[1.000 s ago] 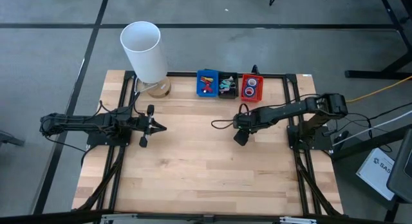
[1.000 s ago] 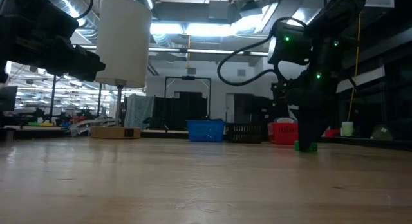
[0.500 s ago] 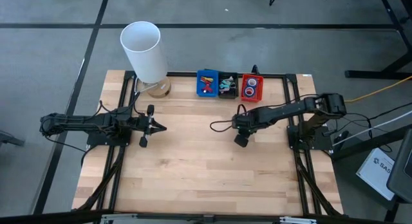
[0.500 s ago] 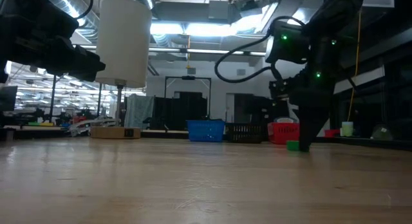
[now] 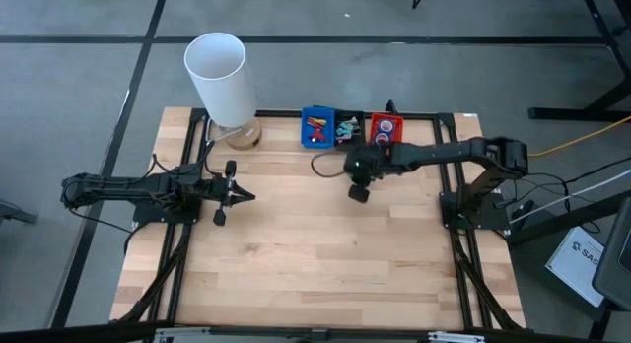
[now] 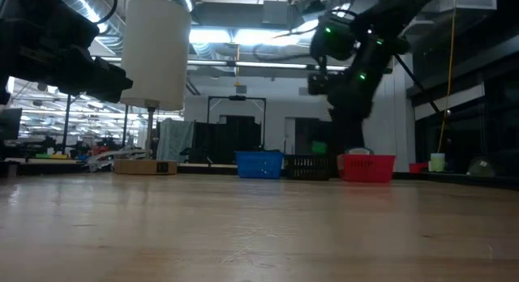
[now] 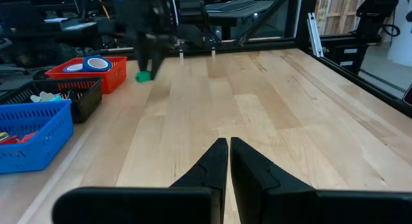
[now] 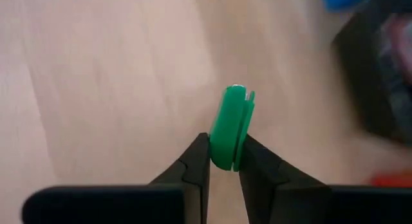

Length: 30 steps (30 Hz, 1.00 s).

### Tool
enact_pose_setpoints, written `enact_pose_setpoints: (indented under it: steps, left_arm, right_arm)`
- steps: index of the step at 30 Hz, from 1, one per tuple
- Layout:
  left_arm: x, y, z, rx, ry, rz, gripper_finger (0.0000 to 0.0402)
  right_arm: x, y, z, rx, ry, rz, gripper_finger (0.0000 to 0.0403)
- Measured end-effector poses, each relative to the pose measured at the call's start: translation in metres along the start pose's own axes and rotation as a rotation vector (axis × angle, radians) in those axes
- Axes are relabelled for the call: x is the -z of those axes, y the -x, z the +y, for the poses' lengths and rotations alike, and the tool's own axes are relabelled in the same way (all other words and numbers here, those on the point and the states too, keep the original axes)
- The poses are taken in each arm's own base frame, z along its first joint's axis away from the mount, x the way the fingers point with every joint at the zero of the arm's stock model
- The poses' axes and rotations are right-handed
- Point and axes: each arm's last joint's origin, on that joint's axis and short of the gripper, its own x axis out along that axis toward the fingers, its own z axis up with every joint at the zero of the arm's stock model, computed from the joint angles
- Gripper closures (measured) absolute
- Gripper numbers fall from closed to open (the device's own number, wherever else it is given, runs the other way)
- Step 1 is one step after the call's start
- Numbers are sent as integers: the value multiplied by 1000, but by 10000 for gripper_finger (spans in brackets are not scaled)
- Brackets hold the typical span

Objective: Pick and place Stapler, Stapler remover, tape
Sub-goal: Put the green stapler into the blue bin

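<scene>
**benchrat:** Worktop point(image 5: 296, 274) of pale wood planks is mostly bare. Why is the tall white plastic cylinder point(image 5: 219, 77) stuck in the far corner?

**gearhead:** My guess is it's parked there so it's clear of both arms. The left tool point(image 5: 244, 195) waits raised on its own side with its fingers pressed together on nothing.

**benchrat:** And the bins?

**gearhead:** The blue plastic basket point(image 7: 38, 143), black mesh basket point(image 7: 84, 102) and red plastic basket point(image 7: 116, 79) sit in a row at the far edge, probably one per item type. The red one has blue tape rolls with white cores point(image 7: 96, 62).

**benchrat:** Right arm?

**gearhead:** The right tool point(image 5: 358, 192) is pinching a small green plastic piece point(image 8: 228, 127) edge-on, lifted off the wood just in front of the baskets. I'd say it's held high to clear a rim. I can't tell whether it's tape or the remover.
</scene>
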Motion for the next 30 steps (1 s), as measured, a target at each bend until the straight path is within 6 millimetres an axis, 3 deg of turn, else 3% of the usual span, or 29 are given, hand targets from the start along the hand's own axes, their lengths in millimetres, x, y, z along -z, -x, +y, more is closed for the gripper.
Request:
enact_pose_setpoints:
  steps: [9,17,23,30]
  left_arm:
    - [0,0,0,0,0,0,386]
    - [0,0,0,0,0,0,386]
    - [0,0,0,0,0,0,386]
    - [0,0,0,1,0,1,386]
  right_arm:
    - [-53,28,-31,41,136,-233,333]
    - [-88,44,-58,123,193,-416,333]
    - [-101,35,-77,110,186,-419,331]
    - [-108,2,-92,80,165,-371,330]
